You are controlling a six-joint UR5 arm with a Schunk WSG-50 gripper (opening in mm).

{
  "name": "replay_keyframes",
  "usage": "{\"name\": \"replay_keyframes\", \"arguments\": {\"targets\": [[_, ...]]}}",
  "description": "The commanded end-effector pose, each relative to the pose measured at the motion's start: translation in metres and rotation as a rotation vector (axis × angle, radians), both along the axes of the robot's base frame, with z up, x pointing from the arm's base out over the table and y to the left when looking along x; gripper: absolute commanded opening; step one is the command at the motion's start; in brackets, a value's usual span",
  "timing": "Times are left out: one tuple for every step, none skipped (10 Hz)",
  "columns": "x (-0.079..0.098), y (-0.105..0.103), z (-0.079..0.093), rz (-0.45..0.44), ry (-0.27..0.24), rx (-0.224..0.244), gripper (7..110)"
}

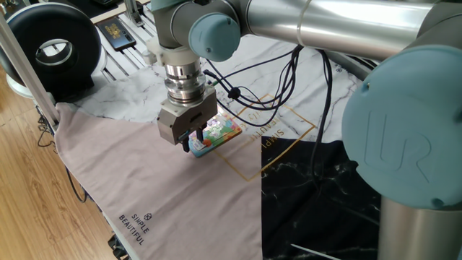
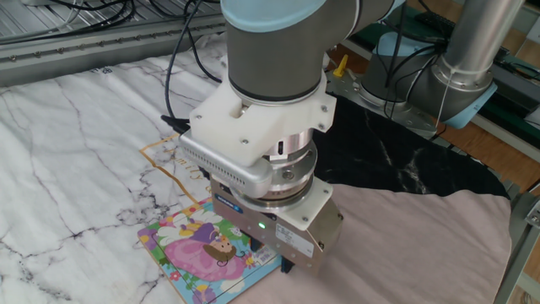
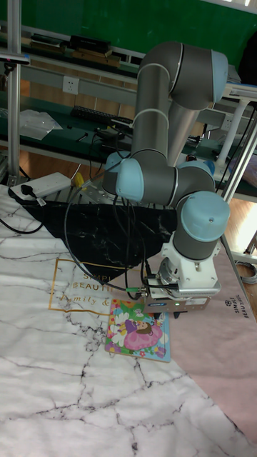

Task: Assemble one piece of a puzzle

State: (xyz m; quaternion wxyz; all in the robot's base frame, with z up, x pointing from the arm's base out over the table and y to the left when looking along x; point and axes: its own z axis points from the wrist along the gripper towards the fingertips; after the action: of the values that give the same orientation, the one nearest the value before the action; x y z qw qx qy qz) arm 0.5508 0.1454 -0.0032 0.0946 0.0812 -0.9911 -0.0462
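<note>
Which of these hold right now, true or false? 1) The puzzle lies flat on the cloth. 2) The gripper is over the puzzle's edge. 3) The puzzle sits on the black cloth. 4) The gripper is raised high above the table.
1) True: the puzzle lies flat.
2) True: the gripper is at the puzzle's edge nearest the pinkish cloth.
3) False: it lies on the marble-patterned cloth, beside the pinkish one; the black cloth is farther off.
4) False: its fingertips are down at puzzle level.
</note>
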Motion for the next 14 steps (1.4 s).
{"name": "replay_keyframes", "arguments": {"targets": [[0.003,0.001,0.001,-0.005,-0.006,0.008,44],[0.003,0.003,0.001,-0.008,-0.005,0.014,44],[0.004,0.004,0.000,-0.008,-0.005,0.015,44],[0.005,0.006,-0.001,-0.010,-0.007,0.018,44],[0.005,0.008,-0.004,-0.014,-0.006,0.017,44],[0.005,0.010,-0.006,-0.019,-0.006,0.016,44],[0.005,0.010,-0.006,-0.019,-0.004,0.013,44],[0.005,0.011,-0.006,-0.019,-0.004,0.015,44],[0.004,0.011,-0.003,-0.020,-0.003,0.017,44],[0.004,0.010,0.001,-0.019,0.005,0.024,44],[0.003,0.007,0.003,-0.015,0.009,0.029,44],[0.003,0.007,0.004,-0.016,0.011,0.030,44],[0.002,0.008,0.004,-0.020,0.011,0.031,44],[-0.001,0.008,0.005,-0.025,0.015,0.028,44]]}}
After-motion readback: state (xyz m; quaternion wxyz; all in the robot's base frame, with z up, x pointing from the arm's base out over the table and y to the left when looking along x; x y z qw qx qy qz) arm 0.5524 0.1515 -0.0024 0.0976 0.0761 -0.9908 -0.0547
